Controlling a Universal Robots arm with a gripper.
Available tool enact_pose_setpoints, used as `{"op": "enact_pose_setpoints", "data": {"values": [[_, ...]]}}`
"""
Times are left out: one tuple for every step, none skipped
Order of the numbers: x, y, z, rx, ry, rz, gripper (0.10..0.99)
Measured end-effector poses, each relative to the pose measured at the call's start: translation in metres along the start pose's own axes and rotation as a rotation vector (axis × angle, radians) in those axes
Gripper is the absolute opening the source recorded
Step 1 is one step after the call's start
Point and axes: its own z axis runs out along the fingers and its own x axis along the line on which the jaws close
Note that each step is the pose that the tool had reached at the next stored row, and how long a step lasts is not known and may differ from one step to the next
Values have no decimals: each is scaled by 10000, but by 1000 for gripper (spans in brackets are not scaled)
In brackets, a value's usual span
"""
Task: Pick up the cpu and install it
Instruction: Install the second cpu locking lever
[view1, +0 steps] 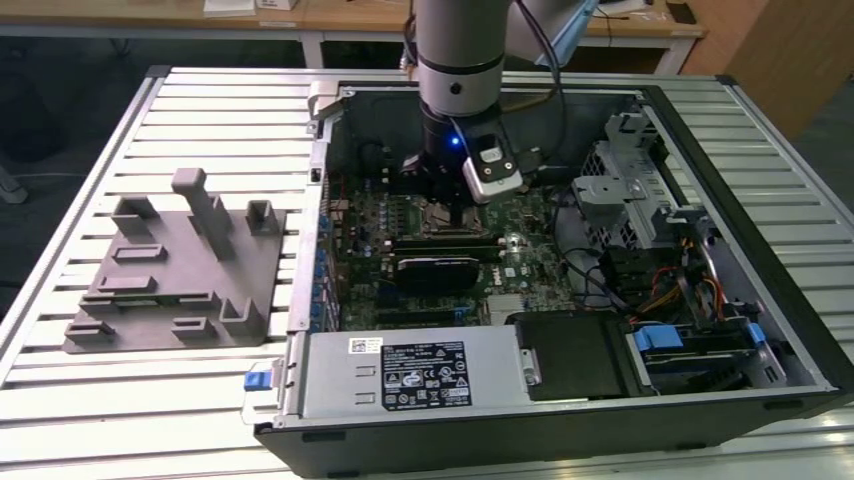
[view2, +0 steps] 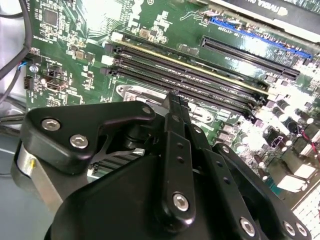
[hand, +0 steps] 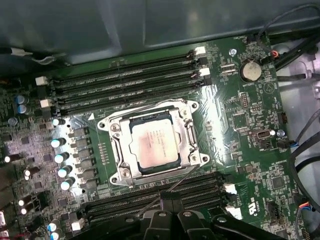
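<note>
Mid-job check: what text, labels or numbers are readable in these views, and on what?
Nothing reads clearly.
cpu lid: faint print, too blurred.
Black label on the power supply: too small.
White sticker beside it: too small.
Motherboard markings: too small.
Card lettering: blurred, partly cut off.
</note>
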Motion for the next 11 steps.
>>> {"op": "enact_pose_setpoints", "data": {"values": [[6,-5,4,-3,0,-38,106],[10,-10,7,-5,0,-75,106],[14,-14,11,-9,0,-109,106],[19,-19,14,-12,0,-138,106],[23,-23,17,-14,0,-169,106],[25,-28,20,-17,0,-196,106],[27,-31,23,-19,0,-219,106],[30,-35,26,-21,0,-239,106],[32,-39,28,-24,0,-261,106],[36,-44,30,-34,3,-282,106],[44,-52,32,-44,5,-308,106]]}}
